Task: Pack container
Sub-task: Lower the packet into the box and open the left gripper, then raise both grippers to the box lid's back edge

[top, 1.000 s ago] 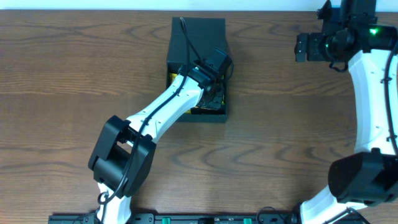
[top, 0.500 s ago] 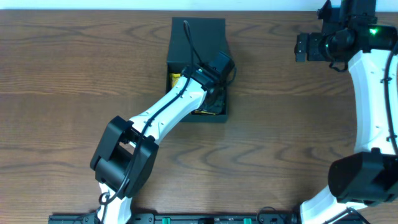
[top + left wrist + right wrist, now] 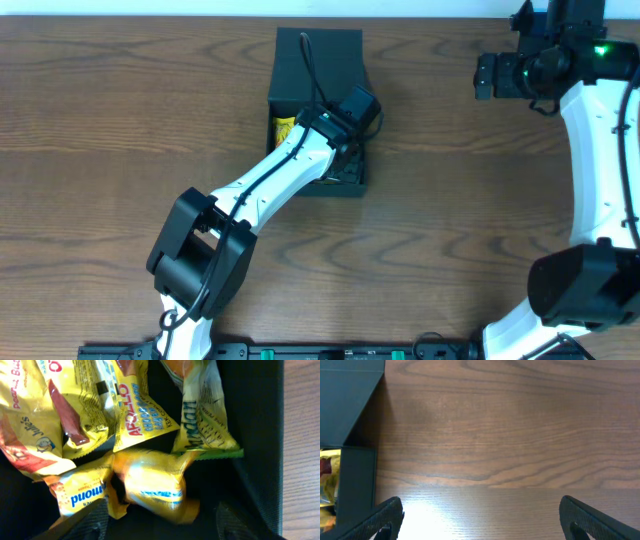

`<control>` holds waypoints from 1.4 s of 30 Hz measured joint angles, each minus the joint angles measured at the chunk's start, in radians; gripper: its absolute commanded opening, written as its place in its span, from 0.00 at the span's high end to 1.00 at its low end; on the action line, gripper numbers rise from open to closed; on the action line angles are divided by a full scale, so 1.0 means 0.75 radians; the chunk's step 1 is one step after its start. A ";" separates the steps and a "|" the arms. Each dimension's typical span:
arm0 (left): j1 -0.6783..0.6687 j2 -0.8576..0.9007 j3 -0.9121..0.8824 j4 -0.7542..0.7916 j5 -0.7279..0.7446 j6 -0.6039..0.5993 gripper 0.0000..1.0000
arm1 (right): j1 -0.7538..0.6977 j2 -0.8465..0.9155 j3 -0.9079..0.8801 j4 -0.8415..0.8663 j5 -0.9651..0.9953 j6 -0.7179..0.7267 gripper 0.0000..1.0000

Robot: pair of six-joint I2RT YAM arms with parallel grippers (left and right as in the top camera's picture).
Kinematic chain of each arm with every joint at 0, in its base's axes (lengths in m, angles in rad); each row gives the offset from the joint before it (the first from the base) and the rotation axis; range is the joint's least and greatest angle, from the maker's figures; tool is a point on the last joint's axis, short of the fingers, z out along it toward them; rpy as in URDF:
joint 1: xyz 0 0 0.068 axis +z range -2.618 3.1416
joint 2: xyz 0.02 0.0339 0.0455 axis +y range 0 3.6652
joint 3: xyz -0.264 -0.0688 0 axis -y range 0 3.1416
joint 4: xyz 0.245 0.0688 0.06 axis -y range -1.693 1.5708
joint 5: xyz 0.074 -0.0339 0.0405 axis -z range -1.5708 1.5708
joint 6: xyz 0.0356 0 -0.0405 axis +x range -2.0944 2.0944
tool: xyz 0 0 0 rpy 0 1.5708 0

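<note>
Inside the container (image 3: 257, 420), left-wrist view details yellow packets (image 3: 150, 485).

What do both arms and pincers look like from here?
Both arms have white links with bulky black joint housings. A thin black cable runs along the left arm; a green light glows at the wrist of the right arm. The left pincer and right pincer have dark, matte fingers.

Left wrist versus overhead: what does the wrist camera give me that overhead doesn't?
Left wrist only: the yellow snack packets up close, printing legible, and one blurred packet between the fingers of the open left claw. Overhead only: the open lid and the right claw at far right. Both: the container with yellow packets inside.
</note>
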 measured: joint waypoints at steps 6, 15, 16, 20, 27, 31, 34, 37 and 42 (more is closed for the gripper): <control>0.000 0.000 0.000 0.001 0.000 0.008 0.18 | 0.000 0.000 0.000 0.009 0.000 0.000 0.01; 0.004 0.003 0.050 -0.038 -0.021 0.076 0.17 | 0.000 0.000 0.000 0.049 0.000 0.000 0.01; 0.010 0.004 0.086 -0.048 -0.035 0.080 0.16 | 0.000 0.000 0.000 0.052 0.000 0.000 0.01; 0.044 0.004 0.225 -0.089 -0.066 0.089 0.15 | 0.000 0.000 0.000 0.071 0.000 0.000 0.01; 0.210 -0.109 0.312 -0.150 -0.101 0.104 0.94 | 0.000 0.000 0.000 0.058 -0.086 -0.005 0.24; 0.402 -0.146 0.319 -0.187 -0.091 0.042 0.94 | 0.005 0.000 0.000 0.085 -0.179 -0.013 0.16; 0.562 -0.146 0.319 -0.191 -0.048 0.020 0.94 | 0.009 0.000 0.000 0.154 -0.205 -0.020 0.12; 0.682 -0.146 0.319 -0.211 0.002 0.008 0.94 | 0.013 0.000 0.000 0.271 -0.225 -0.018 0.14; 0.745 -0.146 0.319 -0.247 0.093 0.008 0.94 | 0.038 0.000 0.000 0.359 -0.253 0.009 0.14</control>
